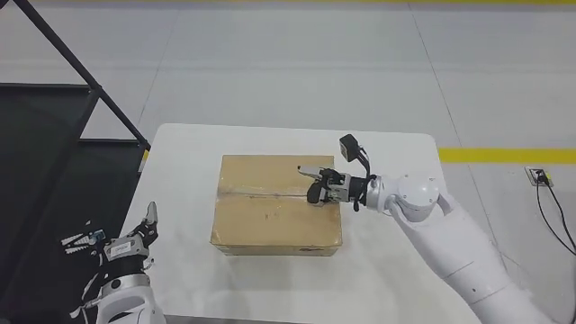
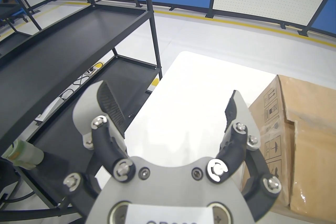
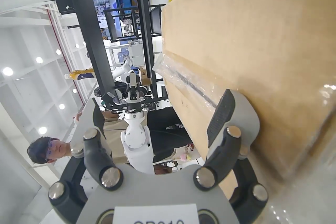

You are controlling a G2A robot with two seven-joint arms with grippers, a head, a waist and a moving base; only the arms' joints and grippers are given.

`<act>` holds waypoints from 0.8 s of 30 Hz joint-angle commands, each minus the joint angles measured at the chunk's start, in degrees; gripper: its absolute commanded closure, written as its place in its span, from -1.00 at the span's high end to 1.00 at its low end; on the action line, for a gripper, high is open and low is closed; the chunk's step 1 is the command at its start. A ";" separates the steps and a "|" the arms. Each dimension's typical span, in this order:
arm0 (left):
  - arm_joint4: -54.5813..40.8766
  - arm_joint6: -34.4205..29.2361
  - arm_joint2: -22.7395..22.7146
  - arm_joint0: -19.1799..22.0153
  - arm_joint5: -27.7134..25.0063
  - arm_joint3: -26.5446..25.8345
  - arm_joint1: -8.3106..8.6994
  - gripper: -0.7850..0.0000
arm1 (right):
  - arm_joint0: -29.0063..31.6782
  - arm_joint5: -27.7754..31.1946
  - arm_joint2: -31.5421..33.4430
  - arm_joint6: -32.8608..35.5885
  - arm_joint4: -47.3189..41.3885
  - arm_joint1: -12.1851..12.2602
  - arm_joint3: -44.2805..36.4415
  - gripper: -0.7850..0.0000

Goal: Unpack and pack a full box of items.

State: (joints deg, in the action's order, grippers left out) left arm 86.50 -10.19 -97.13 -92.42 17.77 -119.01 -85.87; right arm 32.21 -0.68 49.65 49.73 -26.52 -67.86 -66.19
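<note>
The box (image 1: 277, 202) sits shut mid-desk (image 1: 180, 157), tape (image 3: 183, 78) along its top seam. My right gripper (image 1: 310, 183) is spread wide over the box's right end, holding nothing, one finger just beside the tape. My left gripper (image 2: 169, 101) hangs released over the desk's left front corner, apart from the box.
</note>
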 commanded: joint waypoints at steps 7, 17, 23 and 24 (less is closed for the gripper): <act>-0.95 0.83 -0.58 -1.45 0.47 -0.60 0.02 1.00 | -2.67 2.55 -3.74 0.95 -1.09 -2.48 3.95 1.00; -1.48 2.24 -0.31 -3.72 -3.33 0.88 0.25 1.00 | -6.65 4.58 -9.83 -1.83 -0.90 -6.95 8.21 1.00; -0.75 2.55 1.13 -3.43 -4.72 2.80 0.35 1.00 | -8.57 5.51 -12.72 -4.77 -0.82 -9.83 10.14 1.00; -0.52 2.59 1.32 -3.31 -4.74 3.13 0.37 1.00 | -8.89 5.59 -13.08 -4.95 -0.85 -10.26 10.49 1.00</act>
State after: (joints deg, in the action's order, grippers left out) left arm 85.73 -7.66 -96.01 -95.85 13.02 -116.21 -85.52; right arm 23.63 4.87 36.90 44.92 -27.34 -77.73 -56.05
